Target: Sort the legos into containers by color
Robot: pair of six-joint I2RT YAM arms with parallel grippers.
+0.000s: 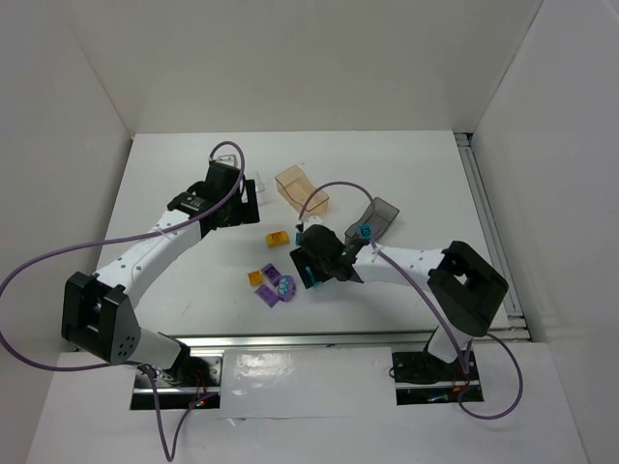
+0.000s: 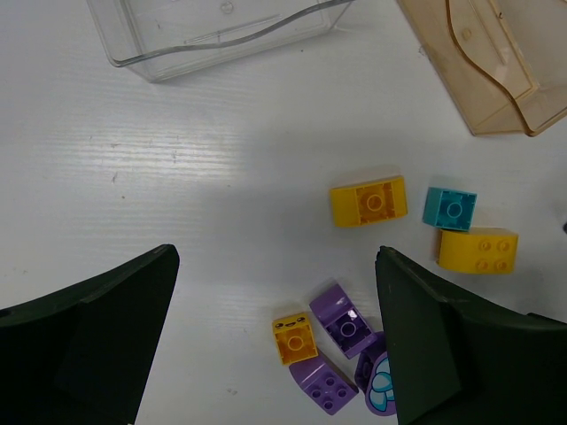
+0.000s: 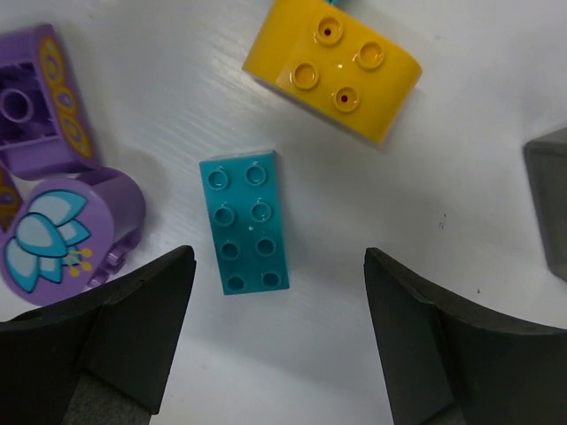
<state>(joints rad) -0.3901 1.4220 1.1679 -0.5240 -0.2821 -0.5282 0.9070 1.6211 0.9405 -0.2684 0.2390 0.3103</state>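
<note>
Right gripper (image 3: pixel 279 332), jaws wide and empty, hangs over the cyan brick (image 3: pixel 245 221). This is a two-by-four piece, studs up, lying between a yellow brick (image 3: pixel 332 66) and a purple round (image 3: pixel 66 232). I would square the fingers to its long sides, then descend. Left gripper (image 2: pixel 275 305) is also spread and empty.

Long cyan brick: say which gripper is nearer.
Right. The right gripper hovers directly above the long cyan brick; the left gripper is farther off, by the clear bin.
</note>
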